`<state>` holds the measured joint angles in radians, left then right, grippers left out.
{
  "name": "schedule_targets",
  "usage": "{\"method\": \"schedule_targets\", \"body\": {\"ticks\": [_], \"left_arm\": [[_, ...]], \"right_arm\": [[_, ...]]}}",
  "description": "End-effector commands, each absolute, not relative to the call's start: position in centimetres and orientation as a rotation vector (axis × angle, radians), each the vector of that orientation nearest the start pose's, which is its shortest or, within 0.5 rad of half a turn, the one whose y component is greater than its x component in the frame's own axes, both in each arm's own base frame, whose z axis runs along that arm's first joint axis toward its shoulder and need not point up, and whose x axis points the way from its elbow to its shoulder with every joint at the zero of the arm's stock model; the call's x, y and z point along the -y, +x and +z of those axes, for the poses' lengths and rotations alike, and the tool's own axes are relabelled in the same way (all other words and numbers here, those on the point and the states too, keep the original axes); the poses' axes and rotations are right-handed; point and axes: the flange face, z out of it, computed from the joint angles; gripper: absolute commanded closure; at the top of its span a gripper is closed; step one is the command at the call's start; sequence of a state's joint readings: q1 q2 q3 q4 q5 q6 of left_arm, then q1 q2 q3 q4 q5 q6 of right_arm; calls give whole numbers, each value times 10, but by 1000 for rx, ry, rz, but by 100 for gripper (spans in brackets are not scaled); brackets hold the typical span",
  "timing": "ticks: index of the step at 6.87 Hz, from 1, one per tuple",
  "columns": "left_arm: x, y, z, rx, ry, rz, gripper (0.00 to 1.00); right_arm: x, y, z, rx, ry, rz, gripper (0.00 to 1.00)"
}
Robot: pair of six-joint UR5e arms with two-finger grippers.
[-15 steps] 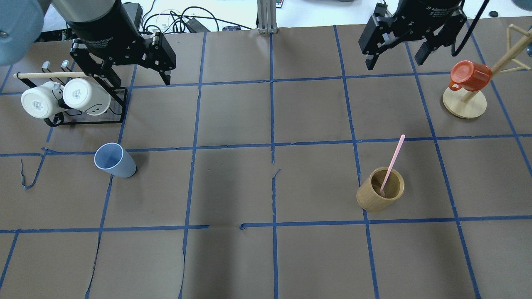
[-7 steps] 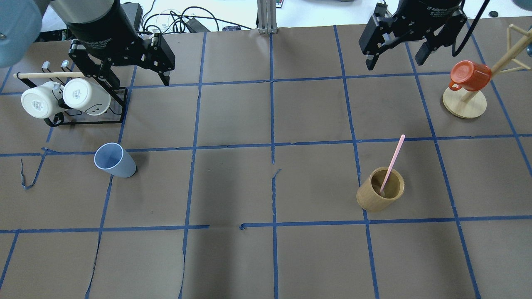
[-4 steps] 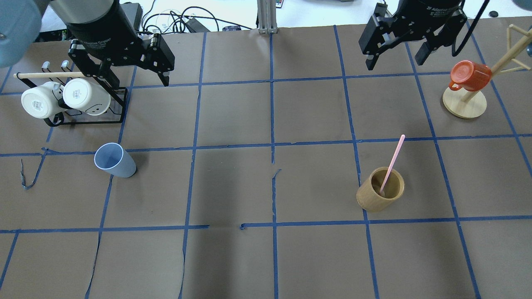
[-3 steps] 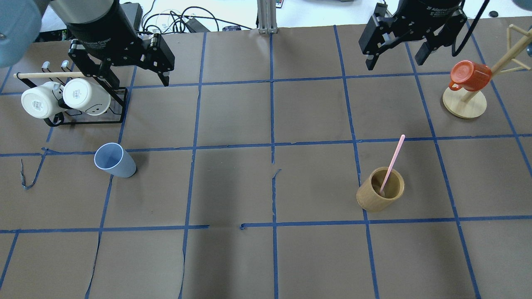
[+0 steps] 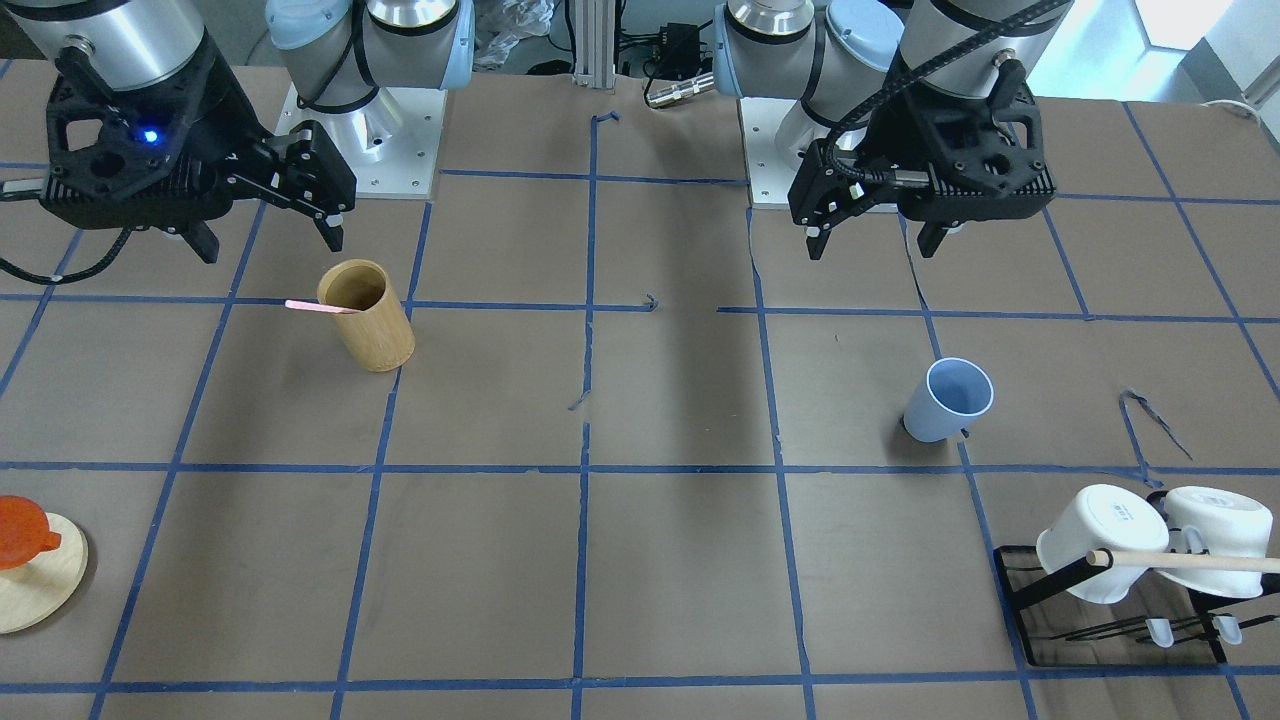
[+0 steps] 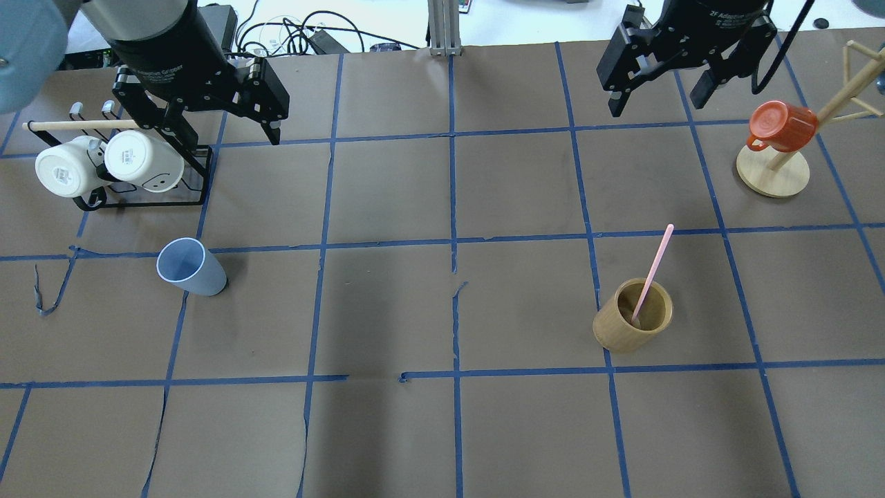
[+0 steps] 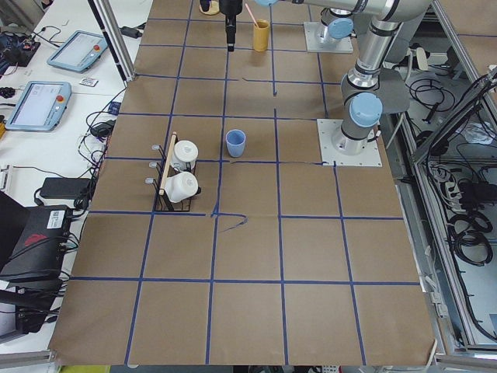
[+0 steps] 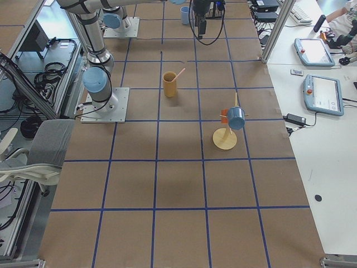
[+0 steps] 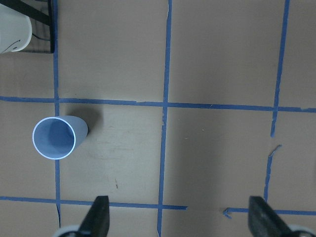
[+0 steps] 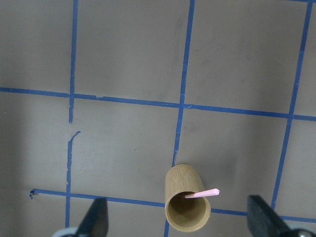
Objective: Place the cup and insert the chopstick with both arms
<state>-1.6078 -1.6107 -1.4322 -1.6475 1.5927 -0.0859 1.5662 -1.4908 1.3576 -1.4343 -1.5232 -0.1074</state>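
Two spread, empty tools hang above the desk [image 6: 442, 311]: the left end effector [image 9: 180, 217] and right end effector [image 10: 180, 217]. Overhead I see the chopstick [image 6: 657, 263] leaning full-length out of the bamboo holder [image 6: 615, 335]; the right wrist view catches only its tip. The cup [image 6: 188, 268] stands upright, well apart from that holder. Since earlier, only the left end effector has shifted slightly.

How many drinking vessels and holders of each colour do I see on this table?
white mugs: 2
red mug: 1
blue mug, seen only in the right side view: 1
light-blue cup: 1
tan bamboo holder: 1
Total: 6
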Motion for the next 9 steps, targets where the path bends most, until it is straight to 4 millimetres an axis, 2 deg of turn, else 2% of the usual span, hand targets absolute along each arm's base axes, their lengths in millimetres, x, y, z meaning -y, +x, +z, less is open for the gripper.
{"method": "schedule_targets", "body": {"ticks": [1, 6, 7, 8, 9], "left_arm": [[504, -151, 529, -3120, -75, -38, 0], [502, -147, 530, -3116, -84, -41, 0], [506, -135, 523, -3118, -119, -11, 0], [510, -127, 500, -3111, -135, 55, 0], [507, -115, 471, -3104, -70, 145, 0]], "right_arm": [[523, 135, 538, -3091, -159, 3, 0], [523, 135, 538, -3091, -159, 3, 0], [523, 136, 539, -3090, -159, 1, 0], [523, 136, 539, -3090, -159, 1, 0], [523, 135, 539, -3091, -159, 1, 0]]}}
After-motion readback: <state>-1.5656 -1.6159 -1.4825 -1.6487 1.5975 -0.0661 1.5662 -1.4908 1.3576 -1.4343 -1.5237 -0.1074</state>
